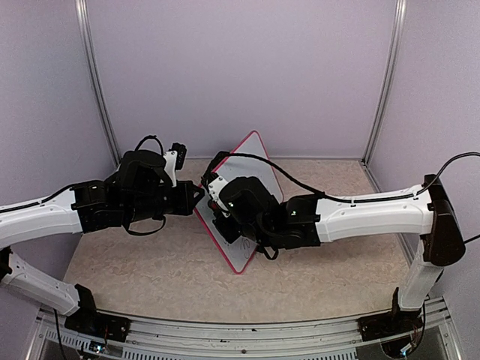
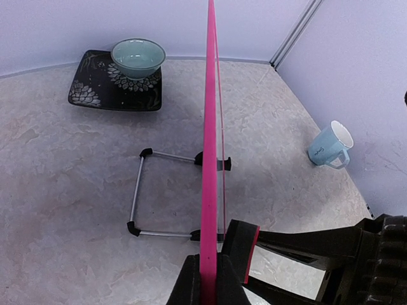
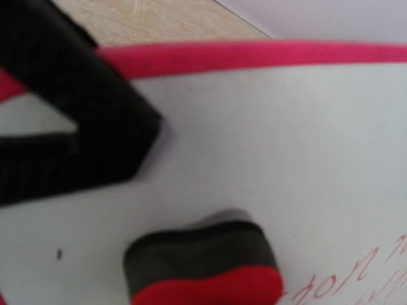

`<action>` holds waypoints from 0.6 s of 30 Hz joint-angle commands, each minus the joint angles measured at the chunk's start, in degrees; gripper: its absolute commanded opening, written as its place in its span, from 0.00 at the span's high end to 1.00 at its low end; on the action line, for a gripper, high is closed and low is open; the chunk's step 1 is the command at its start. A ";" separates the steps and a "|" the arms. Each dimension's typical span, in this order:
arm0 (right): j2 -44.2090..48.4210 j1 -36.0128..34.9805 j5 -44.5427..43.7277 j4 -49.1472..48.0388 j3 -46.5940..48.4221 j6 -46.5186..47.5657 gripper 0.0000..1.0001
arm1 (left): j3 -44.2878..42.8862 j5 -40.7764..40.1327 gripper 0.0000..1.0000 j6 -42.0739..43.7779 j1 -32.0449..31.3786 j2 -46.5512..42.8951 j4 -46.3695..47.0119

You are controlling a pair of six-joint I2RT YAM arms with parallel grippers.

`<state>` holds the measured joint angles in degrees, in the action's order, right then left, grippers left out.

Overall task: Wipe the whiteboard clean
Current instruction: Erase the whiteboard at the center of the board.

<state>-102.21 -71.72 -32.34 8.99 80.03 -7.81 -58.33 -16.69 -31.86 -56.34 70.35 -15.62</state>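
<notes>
Pale lilac walls with metal corner posts enclose a beige marbled tabletop

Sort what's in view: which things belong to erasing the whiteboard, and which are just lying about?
In the job: pink-framed white whiteboard; red-and-black eraser block in the right gripper; left gripper clamped on the board's frame.
Lying about: pale green ceramic bowl; black floral square plate under it; light blue mug.

Left hand – right hand – clenched.
</notes>
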 commanded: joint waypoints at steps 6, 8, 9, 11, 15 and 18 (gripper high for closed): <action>-4.01 3.47 3.13 0.58 -2.40 -8.60 0.75 | 0.55 4.11 1.00 1.02 -1.41 0.19 1.47; -3.98 3.69 3.28 0.88 -3.39 -9.29 0.75 | 0.65 4.04 1.00 0.94 -1.41 -0.01 1.47; -3.94 3.70 3.60 0.66 -3.73 -9.41 0.75 | 0.63 4.03 1.00 1.00 -1.41 -0.11 1.47; -3.87 3.70 4.11 0.57 -4.24 -9.52 0.75 | 0.63 4.07 1.00 1.02 -1.41 -0.12 1.47; -3.69 3.70 4.52 0.56 -5.18 -9.22 0.75 | 0.66 4.12 1.00 0.91 -1.41 -0.25 1.51; -3.46 3.65 5.28 -0.05 -4.59 -7.37 0.75 | 0.84 3.95 1.00 0.92 -1.41 -0.43 1.47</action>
<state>-102.45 -69.04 -31.70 8.38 76.97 -16.16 -58.15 -16.97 -31.90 -56.34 70.22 -15.73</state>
